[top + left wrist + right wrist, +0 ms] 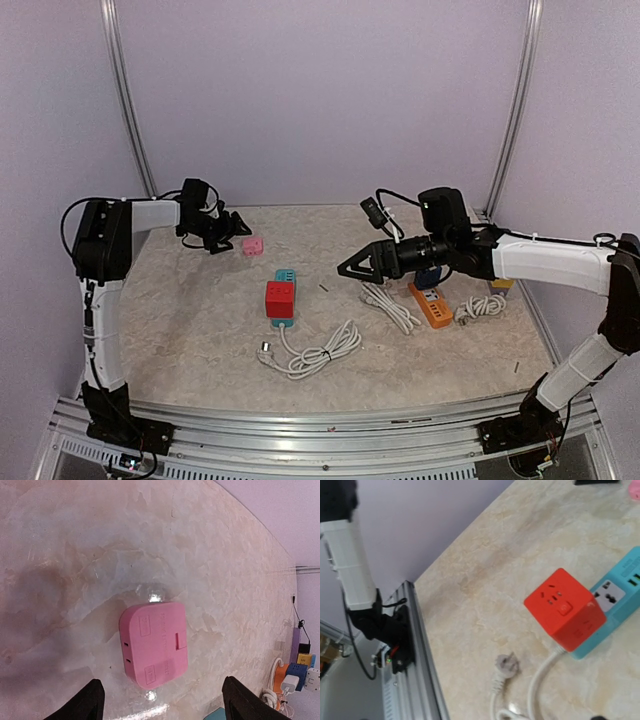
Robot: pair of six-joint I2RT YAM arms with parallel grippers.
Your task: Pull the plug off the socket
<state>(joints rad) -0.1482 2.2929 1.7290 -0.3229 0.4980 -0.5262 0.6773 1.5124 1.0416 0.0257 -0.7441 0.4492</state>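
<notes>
The pink plug [154, 644] lies flat on the marble table, free of any socket; in the top view this pink plug [252, 245] sits at the back left. My left gripper [162, 706] hovers just to the left of it, open and touching nothing. The left gripper [228, 228] points right towards it. A red cube socket [279, 298] sits on a teal power strip [286, 275] mid-table. My right gripper [345, 268] hangs open and empty to the right of the strip. Its wrist view shows the red cube [565, 607] but not its own fingertips.
A white cable coil [315, 355] ending in a grey plug [506, 664] lies in front of the red cube. An orange power strip [430, 303] with a blue adapter [430, 277] and more white cables [480, 307] lie at the right. A metal rail [320, 420] edges the near side.
</notes>
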